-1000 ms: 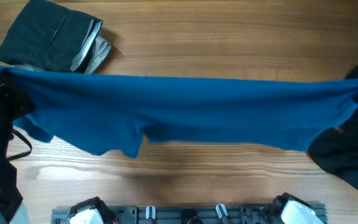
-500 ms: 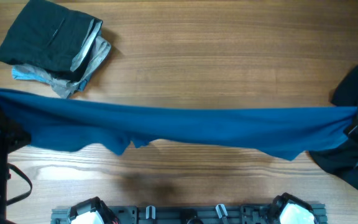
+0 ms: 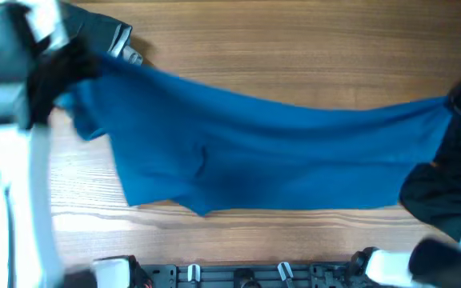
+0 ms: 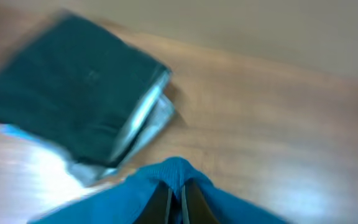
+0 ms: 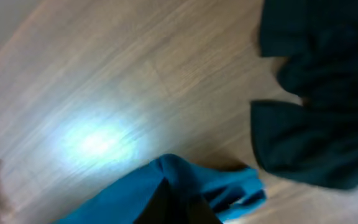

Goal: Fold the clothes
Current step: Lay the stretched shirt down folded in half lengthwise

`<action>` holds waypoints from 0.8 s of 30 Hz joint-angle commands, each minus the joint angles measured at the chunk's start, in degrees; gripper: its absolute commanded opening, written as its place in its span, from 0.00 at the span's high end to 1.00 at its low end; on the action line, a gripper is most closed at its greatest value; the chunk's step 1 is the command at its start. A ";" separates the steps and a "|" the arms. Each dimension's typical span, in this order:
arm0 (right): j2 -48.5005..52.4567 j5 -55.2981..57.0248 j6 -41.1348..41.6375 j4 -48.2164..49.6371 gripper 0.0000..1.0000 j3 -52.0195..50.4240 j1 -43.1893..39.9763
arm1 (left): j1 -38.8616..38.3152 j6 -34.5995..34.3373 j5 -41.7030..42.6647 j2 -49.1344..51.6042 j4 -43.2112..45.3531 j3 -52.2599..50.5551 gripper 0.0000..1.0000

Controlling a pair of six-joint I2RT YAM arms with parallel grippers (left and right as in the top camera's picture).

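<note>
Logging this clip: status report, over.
Left tool shut on blue shirt, right tool shut on its other end. Shirt stretched across table. Black garment heap by right end, folded dark stack by left.

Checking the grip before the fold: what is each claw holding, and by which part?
The blue shirt, stretched between them: left claw pinches its left end, right claw its right end.

1. Plain blue with no print: shirt.
2. Blackish, with a dark green cast in the left wrist view, unpatterned: folded piece at the worktop's far left corner.
3. Pale grey layer beneath it, and a light-blue sliver.
4. Plain black: heap at the right edge.
5. Mid-brown wood grain: worktop.
</note>
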 commanded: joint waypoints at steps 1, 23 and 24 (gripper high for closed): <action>9.16 -3.52 -1.99 5.31 0.91 0.39 1.66 | -3.87 2.84 0.11 13.49 5.22 0.02 0.96; 35.71 -5.01 2.54 39.17 0.20 0.39 2.95 | -5.95 -7.04 1.62 42.66 40.41 1.88 0.00; 35.43 -5.22 2.56 36.98 0.20 0.39 2.05 | -5.16 -6.10 1.62 41.46 38.21 2.47 0.00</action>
